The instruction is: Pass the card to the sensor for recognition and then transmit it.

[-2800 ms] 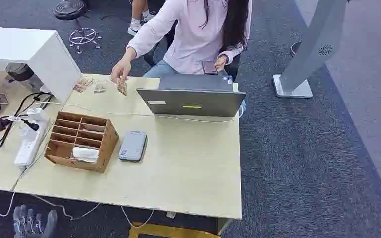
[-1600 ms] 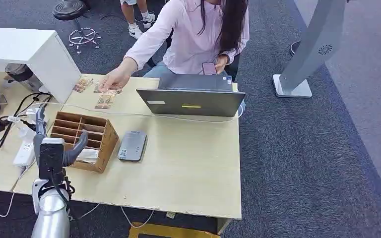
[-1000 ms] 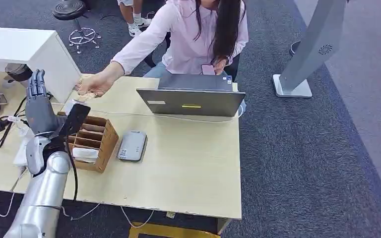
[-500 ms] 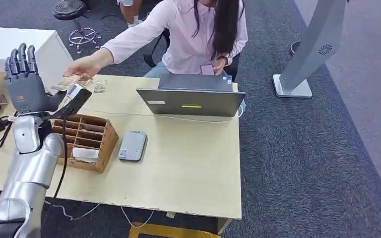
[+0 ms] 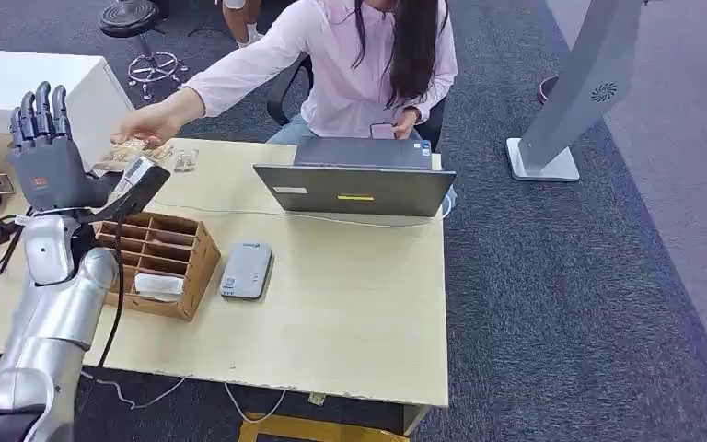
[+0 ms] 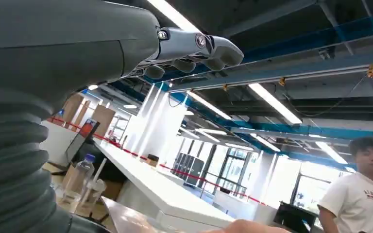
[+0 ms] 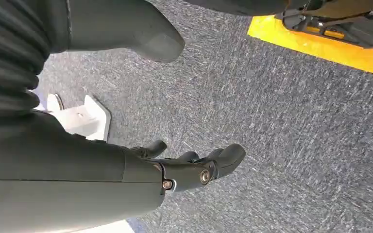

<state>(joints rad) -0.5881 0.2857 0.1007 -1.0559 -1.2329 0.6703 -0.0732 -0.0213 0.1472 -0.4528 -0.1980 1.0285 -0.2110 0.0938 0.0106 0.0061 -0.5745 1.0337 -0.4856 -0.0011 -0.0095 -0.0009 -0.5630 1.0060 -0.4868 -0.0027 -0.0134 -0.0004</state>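
The robot's left hand (image 5: 48,161) is raised at the table's (image 5: 350,304) far left, fingers spread upright, empty, beside a person's hand (image 5: 143,124) offering a card (image 5: 127,153); the right hand (image 7: 175,170) hangs over grey carpet (image 7: 272,121), fingers loosely apart.

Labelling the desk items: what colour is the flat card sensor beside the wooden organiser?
Grey, the sensor shows best in the head view, right of the organiser.

Bright, even overhead strip lighting; soft shadows, sharp focus.

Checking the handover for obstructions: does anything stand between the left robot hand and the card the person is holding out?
Nothing visible does. The left robot hand is upright and open, right beside the card in the person's hand.
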